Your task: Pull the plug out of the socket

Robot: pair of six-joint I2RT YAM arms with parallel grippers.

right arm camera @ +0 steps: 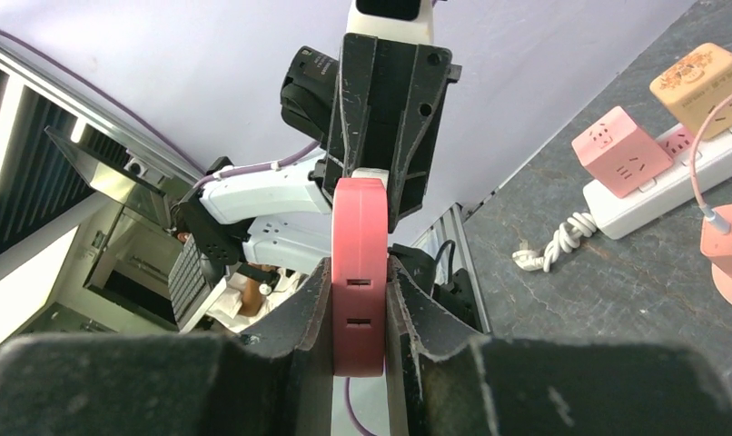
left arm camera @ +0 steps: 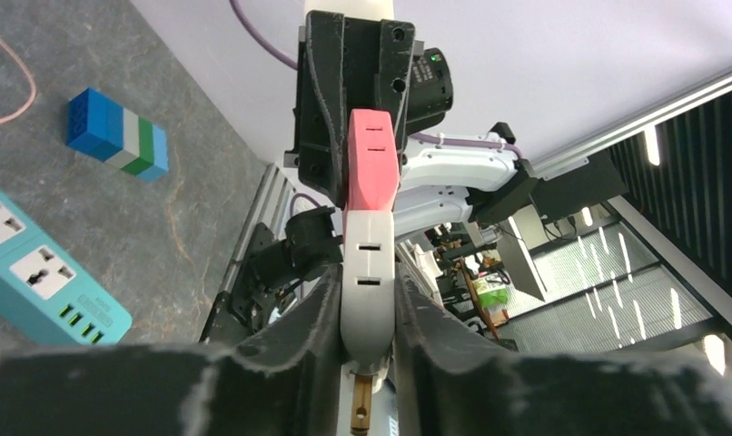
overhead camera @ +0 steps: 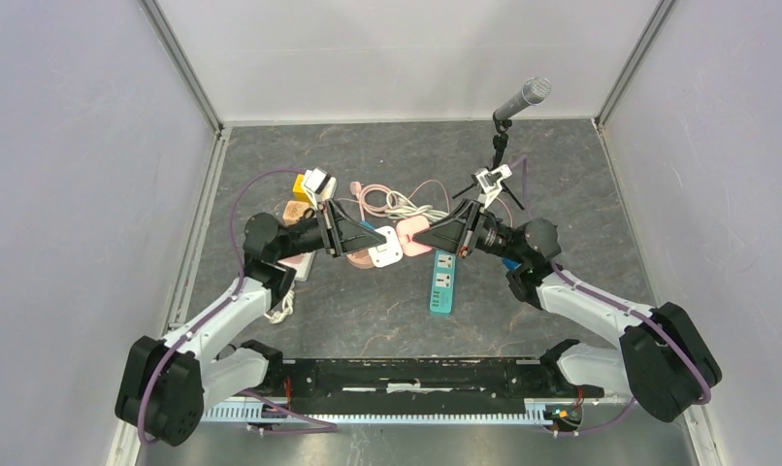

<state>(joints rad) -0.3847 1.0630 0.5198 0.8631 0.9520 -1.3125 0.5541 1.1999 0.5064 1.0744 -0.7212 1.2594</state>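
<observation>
Left gripper (left arm camera: 367,304) is seen pressed shut on the white piece (left arm camera: 370,268), while the right gripper (right arm camera: 358,304) is clamped on the pink piece (right arm camera: 358,254). The two pieces are mated end to end and held in the air between the arms, above the middle of the table (overhead camera: 581,194). A brass pin (left arm camera: 361,409) is seen at the white piece's near end, so the pink piece is judged to be the plug, though the join itself is hidden. The pull is best made straight along the shared axis, with the grippers drawn apart evenly. Twisting should be avoided so that the pins are not bent, and firm pressure is called for, since smooth plastic may slip. A teal strip (overhead camera: 442,282) lies below the pair, and a coloured block (left arm camera: 117,134) is set near it. A white strip (right arm camera: 671,177) carrying cube adapters lies behind the left arm. A microphone stand (overhead camera: 501,146) is placed just behind the right wrist and could be struck on retreat.
</observation>
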